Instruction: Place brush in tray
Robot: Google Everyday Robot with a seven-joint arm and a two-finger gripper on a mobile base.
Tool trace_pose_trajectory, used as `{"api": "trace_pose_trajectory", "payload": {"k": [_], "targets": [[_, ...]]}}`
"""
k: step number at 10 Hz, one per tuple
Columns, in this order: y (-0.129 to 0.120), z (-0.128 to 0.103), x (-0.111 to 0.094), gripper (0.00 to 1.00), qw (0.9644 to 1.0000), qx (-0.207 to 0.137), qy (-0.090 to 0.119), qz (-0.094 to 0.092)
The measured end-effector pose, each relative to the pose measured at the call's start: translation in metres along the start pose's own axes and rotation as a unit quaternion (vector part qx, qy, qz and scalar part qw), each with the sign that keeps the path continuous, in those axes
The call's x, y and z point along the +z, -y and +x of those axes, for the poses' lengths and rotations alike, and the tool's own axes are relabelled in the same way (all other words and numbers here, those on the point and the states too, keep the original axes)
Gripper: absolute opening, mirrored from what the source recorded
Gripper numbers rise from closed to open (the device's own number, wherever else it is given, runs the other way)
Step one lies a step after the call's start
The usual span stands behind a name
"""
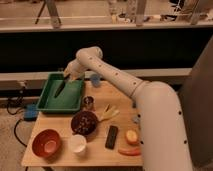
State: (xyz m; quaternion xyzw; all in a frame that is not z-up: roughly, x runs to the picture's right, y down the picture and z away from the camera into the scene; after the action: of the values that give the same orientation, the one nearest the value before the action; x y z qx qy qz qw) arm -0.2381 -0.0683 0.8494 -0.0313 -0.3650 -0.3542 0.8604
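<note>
Brush [60,88] over tray [46,103], release pending.
Hand [69,76] pinches the brush's top, slanted above the tray; letting go high could bounce it onto the worktop [120,160].

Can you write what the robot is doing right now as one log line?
claw: over tray | brush: in claw, tip low inside tray | step: placing

Dim warm indoor light, soft blur throughout, gripper [67,77] over shadowed tray [46,104]
</note>
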Motion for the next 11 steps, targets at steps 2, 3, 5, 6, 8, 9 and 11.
{"api": "trace_pose_trajectory", "payload": {"k": [2,3,5,6,8,9,11], "targets": [[-0.002,-0.013,0.024,0.04,0.9991,-0.034,0.007,-0.025],[-0.009,-0.014,0.035,0.12,0.9981,-0.044,0.009,-0.043],[-0.015,-0.015,0.052,0.30,0.9964,-0.056,0.017,-0.061],[-0.019,-0.010,0.058,0.41,0.9951,-0.070,0.019,-0.067],[-0.028,0.000,0.059,0.60,0.9921,-0.101,0.022,-0.071],[-0.035,0.003,0.060,0.72,0.9896,-0.121,0.029,-0.073],[-0.048,0.009,0.058,0.80,0.9870,-0.135,0.037,-0.079]]}}
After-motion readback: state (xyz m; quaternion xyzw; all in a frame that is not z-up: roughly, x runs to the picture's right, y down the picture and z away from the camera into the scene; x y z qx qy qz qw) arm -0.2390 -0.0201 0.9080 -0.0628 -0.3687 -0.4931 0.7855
